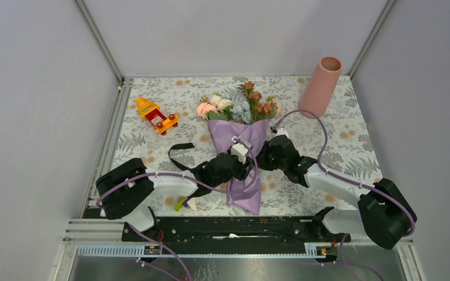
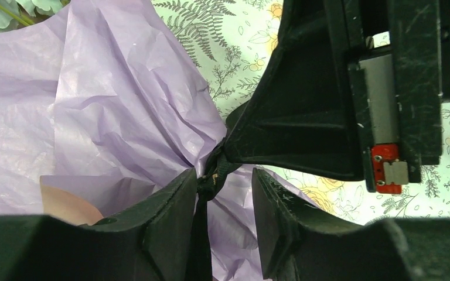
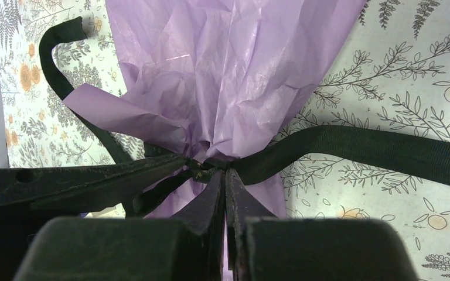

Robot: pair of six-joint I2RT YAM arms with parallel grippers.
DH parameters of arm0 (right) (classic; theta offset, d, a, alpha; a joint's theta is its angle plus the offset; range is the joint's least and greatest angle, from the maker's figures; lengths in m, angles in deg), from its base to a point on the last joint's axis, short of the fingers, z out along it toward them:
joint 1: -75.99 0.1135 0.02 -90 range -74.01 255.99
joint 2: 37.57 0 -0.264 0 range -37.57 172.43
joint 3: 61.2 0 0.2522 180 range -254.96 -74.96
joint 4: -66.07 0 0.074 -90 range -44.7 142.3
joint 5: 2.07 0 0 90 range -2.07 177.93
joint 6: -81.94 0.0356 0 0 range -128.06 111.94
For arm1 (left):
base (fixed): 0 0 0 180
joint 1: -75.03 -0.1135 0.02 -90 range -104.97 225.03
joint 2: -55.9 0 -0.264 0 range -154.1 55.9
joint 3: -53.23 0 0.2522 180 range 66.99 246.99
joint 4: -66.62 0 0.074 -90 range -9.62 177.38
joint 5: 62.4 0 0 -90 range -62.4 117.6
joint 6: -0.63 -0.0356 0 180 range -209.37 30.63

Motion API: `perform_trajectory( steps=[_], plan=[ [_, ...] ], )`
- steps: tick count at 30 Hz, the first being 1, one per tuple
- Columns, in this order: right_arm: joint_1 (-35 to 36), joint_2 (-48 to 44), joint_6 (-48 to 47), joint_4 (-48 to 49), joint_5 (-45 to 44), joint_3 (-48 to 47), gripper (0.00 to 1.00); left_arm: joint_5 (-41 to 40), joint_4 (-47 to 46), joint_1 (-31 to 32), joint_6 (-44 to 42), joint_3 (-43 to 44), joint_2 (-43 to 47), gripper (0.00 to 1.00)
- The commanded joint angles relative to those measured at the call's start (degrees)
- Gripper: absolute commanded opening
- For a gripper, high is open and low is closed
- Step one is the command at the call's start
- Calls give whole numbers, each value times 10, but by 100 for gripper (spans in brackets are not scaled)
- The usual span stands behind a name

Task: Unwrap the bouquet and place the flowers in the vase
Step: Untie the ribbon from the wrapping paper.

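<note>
The bouquet (image 1: pixel 251 132) will likely handle as a light, floppy bundle. Its paper (image 2: pixel 111 105) is thin and crinkled, so it should crush or tear under a hard pull, and the stems inside probably bend easily. The best place to hold it looks like the narrow waist, where the black ribbon (image 3: pixel 357 149) gathers the paper. That is the only firm point, and the tie has to come off there first. Once the wrap is loose, the flowers (image 1: pixel 237 105) are better held low on their stems than by the blooms.

The bouquet lies flat at the middle of the worktop (image 1: pixel 351 146), blooms toward the far edge and tail toward the near edge. The paper is lilac outside. The blooms are peach, cream, pale blue and rust. One ribbon end trails loose toward the left edge.

Both hands meet at the waist. The left hand (image 2: pixel 225 175) has its fingers parted, with the knot just in the gap and nothing clamped. The right hand (image 3: pixel 225 172) is closed, tips at the knot. Whether it nips a strand I cannot tell.

The vase (image 1: pixel 322 85), salmon pink, stands at the far right corner, well apart from the bouquet.
</note>
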Motion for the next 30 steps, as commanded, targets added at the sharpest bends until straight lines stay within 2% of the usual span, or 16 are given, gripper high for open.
perform_trajectory(
  steps=[1, 4, 12, 20, 25, 30],
  plan=[
    [-1, -12, -9, 7, -3, -5, 0, 10, -12, -4, 1, 17, -3, 45],
    [-1, -10, -10, 6, -3, -5, 0, 14, -19, -4, -1, 18, -5, 44],
    [0, -8, -11, 6, 0, -5, 0, 6, -10, -7, -14, 36, -18, 32],
    [-1, -13, -12, 1, -5, -3, 0, 16, -17, -7, -15, 36, -21, 0],
    [-1, -22, -10, -10, -24, -2, 0, 15, -32, -8, -1, 15, -10, 0],
    [-1, -22, -2, -31, -48, -2, 0, -23, -48, -8, 25, -23, 20, 0]
  ],
)
